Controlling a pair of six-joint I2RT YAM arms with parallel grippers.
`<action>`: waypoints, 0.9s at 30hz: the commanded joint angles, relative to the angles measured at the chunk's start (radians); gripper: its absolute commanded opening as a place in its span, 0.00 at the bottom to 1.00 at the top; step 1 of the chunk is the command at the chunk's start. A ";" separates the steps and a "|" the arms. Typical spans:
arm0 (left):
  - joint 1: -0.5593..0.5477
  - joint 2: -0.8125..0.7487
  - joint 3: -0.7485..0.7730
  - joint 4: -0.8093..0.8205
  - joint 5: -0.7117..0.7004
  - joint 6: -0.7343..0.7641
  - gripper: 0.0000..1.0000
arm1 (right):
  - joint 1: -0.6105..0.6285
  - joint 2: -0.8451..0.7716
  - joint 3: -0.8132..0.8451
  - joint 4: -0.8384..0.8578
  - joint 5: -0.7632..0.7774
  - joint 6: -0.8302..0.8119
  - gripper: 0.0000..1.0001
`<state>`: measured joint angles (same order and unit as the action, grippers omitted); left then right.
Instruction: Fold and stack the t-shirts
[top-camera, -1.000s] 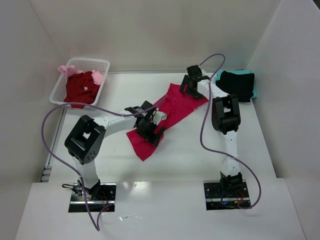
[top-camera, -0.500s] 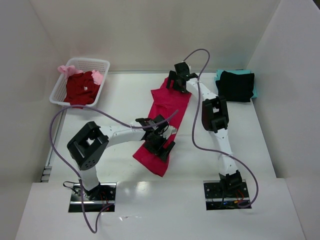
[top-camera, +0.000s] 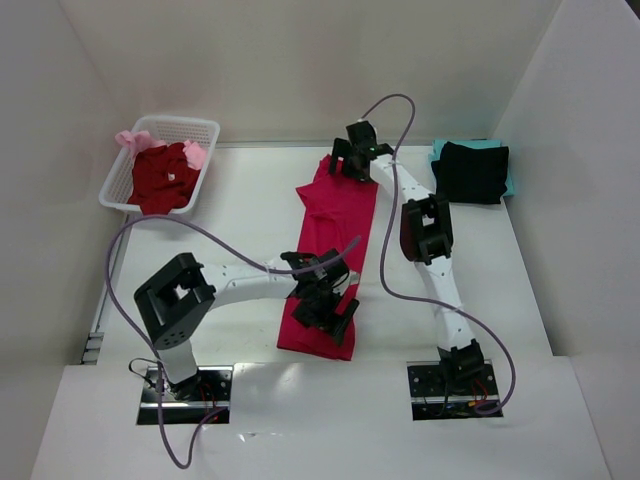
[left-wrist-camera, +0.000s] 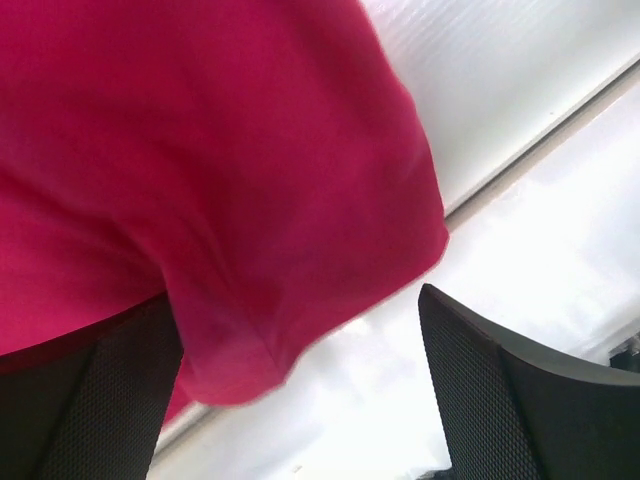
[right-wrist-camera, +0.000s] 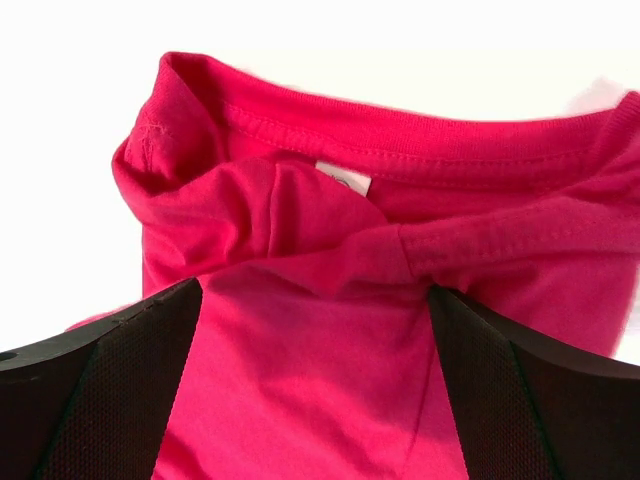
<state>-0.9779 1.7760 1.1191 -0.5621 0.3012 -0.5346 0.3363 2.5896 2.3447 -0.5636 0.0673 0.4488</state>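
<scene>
White table (top-camera: 240, 230) inside a plain walled cell, with crimson tee (top-camera: 338, 215) laid out as a long narrow strip down its middle, collar end far, hem end near the arm bases. Low over the near end, left gripper (top-camera: 325, 308); over the collar end, right gripper (top-camera: 352, 160), apparently to draw the cloth out straight between them ahead of a fold. Both sets of jaws spread wide, with cloth lying between the fingers of each but nothing visibly pinched.

From the right wrist: ribbed neckline puckered into a knot of folds, small white tag (right-wrist-camera: 342, 180) showing just inside. From the left wrist: smooth hem corner overlapping one finger, pale tabletop beyond. Judged early in the fold, with the sides seemingly turned in to a band and no crosswise fold yet.

Parked at the far right corner, well apart: black tee (top-camera: 472, 172) folded on top of teal tee (top-camera: 436, 152), presumably the stack awaiting this one. Waiting at the far left: basket (top-camera: 205, 130) with dark red tee (top-camera: 160, 180) heaped inside and pale pink tee (top-camera: 130, 138) spilling over its rim, both unfolded.
</scene>
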 joint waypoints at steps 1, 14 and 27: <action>-0.004 -0.105 0.027 -0.056 -0.072 -0.117 0.99 | 0.006 -0.144 -0.027 0.008 0.023 -0.032 1.00; -0.013 -0.325 0.056 -0.214 -0.378 -0.292 0.99 | 0.006 -0.571 -0.504 0.145 -0.083 -0.021 1.00; -0.140 -0.168 -0.018 -0.118 -0.656 -0.594 0.99 | 0.058 -0.444 -0.648 0.211 -0.086 -0.021 1.00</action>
<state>-1.1015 1.5887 1.1160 -0.7338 -0.2714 -1.0508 0.3714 2.1506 1.6596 -0.3901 -0.0181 0.4320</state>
